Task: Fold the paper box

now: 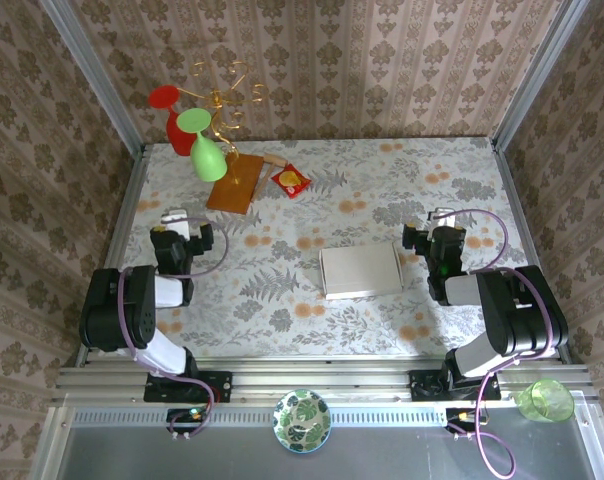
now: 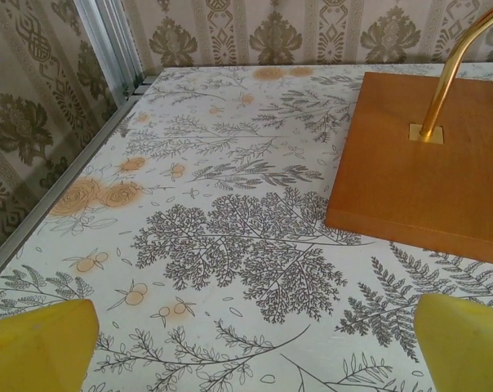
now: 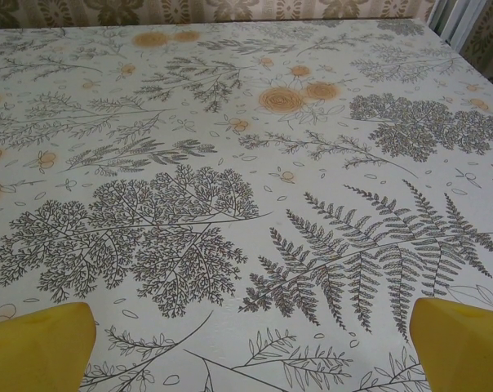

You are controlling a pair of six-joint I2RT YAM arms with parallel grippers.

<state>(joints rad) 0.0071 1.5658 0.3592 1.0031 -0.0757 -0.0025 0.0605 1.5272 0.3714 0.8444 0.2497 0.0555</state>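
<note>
The paper box point(image 1: 361, 271) lies flat on the patterned table point(image 1: 382, 190), an off-white rectangle between the two arms, nearer the right one. My right gripper point(image 1: 442, 222) rests just right of the box, apart from it. My left gripper point(image 1: 175, 222) sits far to the left, near the table's left edge. In each wrist view the yellow fingertips point(image 2: 38, 343) point(image 3: 463, 343) stand wide apart at the bottom corners with bare tablecloth between them. Both grippers are open and hold nothing.
A brown wooden board point(image 1: 233, 184) point(image 2: 422, 163) with a gold wire stand point(image 1: 222, 100) holding red and green shapes stands at the back left. A small red packet point(image 1: 291, 180) lies beside it. A metal rail point(image 2: 59, 192) borders the table's left side.
</note>
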